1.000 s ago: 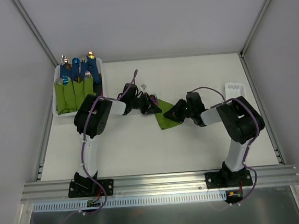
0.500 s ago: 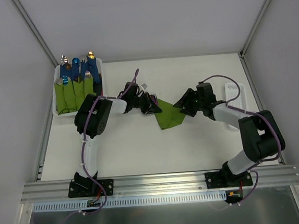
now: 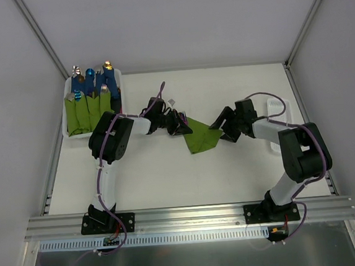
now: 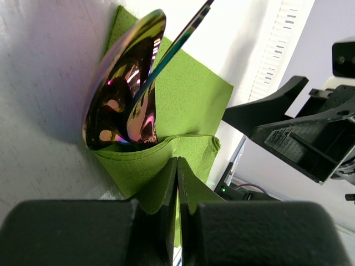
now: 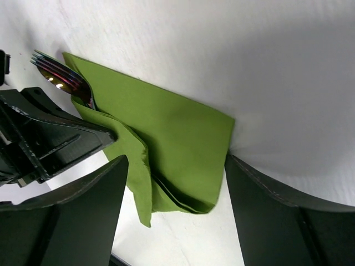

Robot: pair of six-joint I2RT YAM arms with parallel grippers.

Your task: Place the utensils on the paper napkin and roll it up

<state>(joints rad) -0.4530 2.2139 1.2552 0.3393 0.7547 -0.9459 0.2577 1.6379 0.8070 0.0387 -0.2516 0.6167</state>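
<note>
The olive-green paper napkin (image 3: 201,138) lies mid-table, partly folded over. The utensils (image 4: 125,94) are tucked into its fold, and their shiny reddish ends (image 5: 62,77) poke out at the far corner. My left gripper (image 3: 178,124) is shut on the paper napkin's folded edge (image 4: 166,160), right beside the utensils. My right gripper (image 3: 222,129) stands open at the paper napkin's right edge. In the right wrist view the napkin (image 5: 166,127) lies between its spread fingers (image 5: 83,210), which do not touch it.
A white bin (image 3: 68,93) at the back left holds several green rolled bundles (image 3: 88,109) with blue ones behind them. A small white slotted tray (image 3: 278,108) lies behind my right arm near the table's right edge.
My right gripper has opened, let go of the napkin and drawn back to the right. Its elbow has swung outward. The left gripper has kept still.
</note>
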